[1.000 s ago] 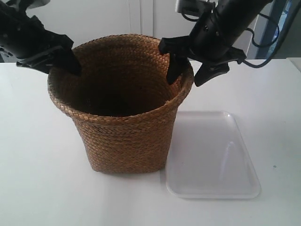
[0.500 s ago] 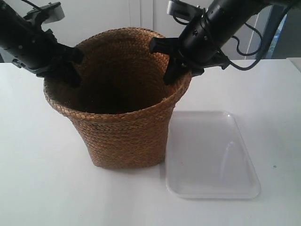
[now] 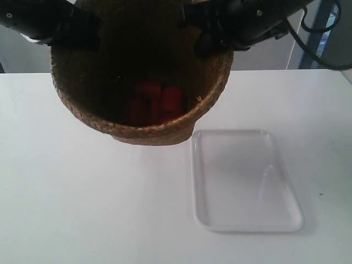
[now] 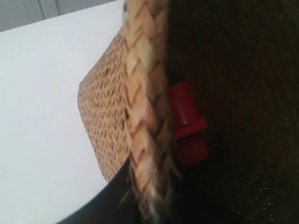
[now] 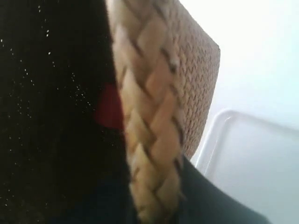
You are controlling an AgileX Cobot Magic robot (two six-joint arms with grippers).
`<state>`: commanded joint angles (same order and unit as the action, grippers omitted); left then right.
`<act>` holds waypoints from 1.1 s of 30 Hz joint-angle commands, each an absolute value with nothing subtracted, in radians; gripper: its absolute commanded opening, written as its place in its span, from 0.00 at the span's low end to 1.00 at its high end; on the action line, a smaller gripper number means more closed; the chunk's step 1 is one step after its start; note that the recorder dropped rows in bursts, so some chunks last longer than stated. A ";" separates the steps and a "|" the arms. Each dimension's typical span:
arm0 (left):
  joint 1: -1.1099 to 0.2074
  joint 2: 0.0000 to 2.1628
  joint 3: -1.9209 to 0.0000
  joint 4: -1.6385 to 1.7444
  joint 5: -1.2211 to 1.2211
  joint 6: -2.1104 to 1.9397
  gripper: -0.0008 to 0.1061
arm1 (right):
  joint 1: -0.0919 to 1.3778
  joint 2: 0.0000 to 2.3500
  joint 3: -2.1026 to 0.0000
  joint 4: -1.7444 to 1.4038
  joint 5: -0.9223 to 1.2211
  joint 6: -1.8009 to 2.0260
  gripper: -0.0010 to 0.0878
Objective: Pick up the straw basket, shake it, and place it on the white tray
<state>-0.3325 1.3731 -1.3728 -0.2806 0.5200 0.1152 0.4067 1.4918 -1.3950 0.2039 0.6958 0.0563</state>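
Note:
The straw basket [image 3: 159, 132] hangs in the air above the table, its mouth tipped toward the exterior camera. Red blocks [image 3: 151, 104] lie in its dark inside. My left gripper [image 3: 82, 33] is shut on the braided rim at the exterior view's left. In the left wrist view the rim [image 4: 147, 116] runs between the dark fingers of that gripper [image 4: 149, 196]. My right gripper [image 3: 206, 41] is shut on the opposite rim, and the right wrist view shows the braid [image 5: 145, 121] pinched in it [image 5: 154, 200]. The white tray [image 3: 242, 176] lies bare on the table, below and to the right of the basket.
A white tabletop [image 3: 82, 209] spreads under everything. Black cables [image 3: 313, 38] trail behind the arm at the exterior view's right. A pale wall or cabinet [image 3: 264, 58] stands behind the table. The tray's corner [image 5: 252, 158] shows beside the basket wall in the right wrist view.
The right gripper closed on the rim. Both arms then raised the basket off the table and it tipped toward the camera, so the red blocks inside now show.

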 joint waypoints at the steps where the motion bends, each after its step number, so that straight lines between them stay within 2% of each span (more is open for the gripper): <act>1: -0.343 1.365 -1.360 -0.239 0.502 0.083 0.01 | 0.426 1.466 -1.358 0.161 0.657 0.089 0.01; 9: -0.375 1.274 -1.190 -0.177 0.387 0.000 0.01 | 0.537 1.321 -1.175 -0.095 0.524 0.334 0.01; 17: -0.468 1.140 -1.003 -0.177 0.184 -0.028 0.01 | 0.597 1.237 -1.009 -0.127 0.447 0.434 0.01; 33: -0.472 1.108 -0.899 -0.169 0.049 -0.028 0.01 | 0.597 1.265 -0.987 -0.219 0.395 0.450 0.01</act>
<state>-0.4725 1.1076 -0.8991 -0.1685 0.0494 -0.0279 0.5971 1.2655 -0.9866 -0.2187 0.3948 0.4499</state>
